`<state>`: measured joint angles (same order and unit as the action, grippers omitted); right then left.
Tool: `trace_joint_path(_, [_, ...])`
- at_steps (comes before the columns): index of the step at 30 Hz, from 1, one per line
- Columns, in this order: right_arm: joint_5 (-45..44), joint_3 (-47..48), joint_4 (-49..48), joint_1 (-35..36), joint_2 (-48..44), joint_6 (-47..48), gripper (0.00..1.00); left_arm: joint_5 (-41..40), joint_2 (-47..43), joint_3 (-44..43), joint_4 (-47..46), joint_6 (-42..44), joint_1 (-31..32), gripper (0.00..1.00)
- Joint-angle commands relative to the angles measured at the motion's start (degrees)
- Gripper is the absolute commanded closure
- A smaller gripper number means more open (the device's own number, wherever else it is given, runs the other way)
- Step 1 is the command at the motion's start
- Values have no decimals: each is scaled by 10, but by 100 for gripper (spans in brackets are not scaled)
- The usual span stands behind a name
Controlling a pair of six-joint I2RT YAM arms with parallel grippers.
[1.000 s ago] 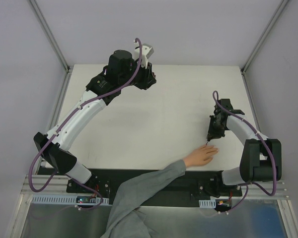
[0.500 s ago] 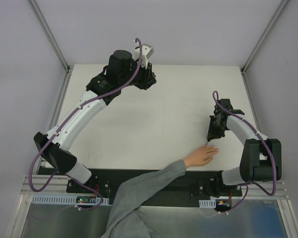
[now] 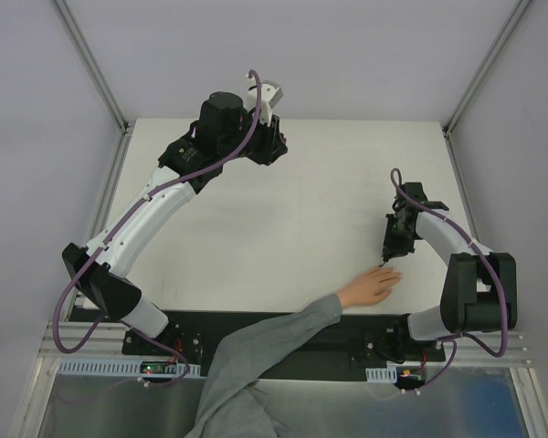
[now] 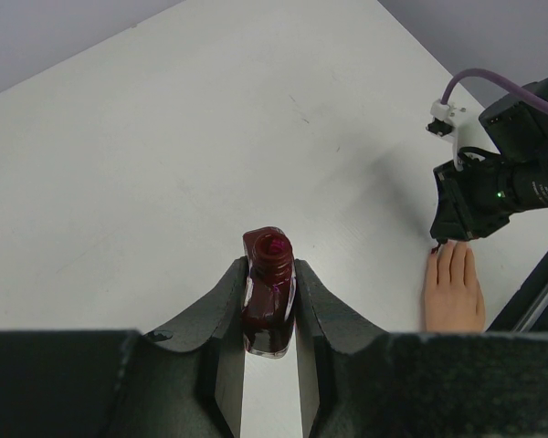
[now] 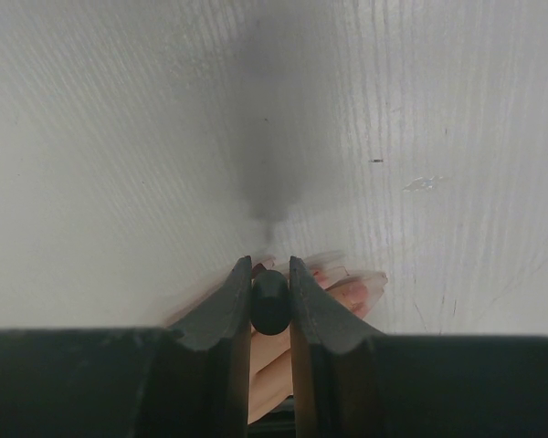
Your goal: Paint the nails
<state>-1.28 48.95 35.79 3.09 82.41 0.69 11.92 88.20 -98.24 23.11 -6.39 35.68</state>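
A small dark red glass bottle (image 4: 268, 306), its neck open, is clamped upright between the fingers of the robot's left hand (image 4: 269, 267) at the far side of the white counter (image 3: 301, 201). A round black cap (image 5: 269, 301) is gripped in the robot's right hand (image 5: 269, 265), right over the fingertips of a bare human hand (image 3: 370, 286) laid flat near the counter's front edge. The nails (image 4: 446, 250) are found just beneath that cap. No writing can be read on the bottle.

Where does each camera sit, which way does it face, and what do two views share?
Top external: above and behind the bases, looking down on the table; both arms, the person's hand.
Left wrist: on the left gripper, facing the right gripper; jaws clamp a dark red bottle.
Right wrist: facing down; jaws hold a black cap over blurred fingers.
Shared: all show the hand.
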Motion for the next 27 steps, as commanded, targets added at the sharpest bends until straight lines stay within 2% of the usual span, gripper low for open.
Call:
trace_joint_path(1, [-10,23,8,-2,5,1,100,5,-1,-20,-12,8,4,100])
trace_joint_path(14, [-35,40,24,-3,3,2,100,3,-4,-18,-12,10,4,100])
trace_joint_path(27, [-4,31,20,16,7,-2,100,2,-8,-13,-12,9,4,100])
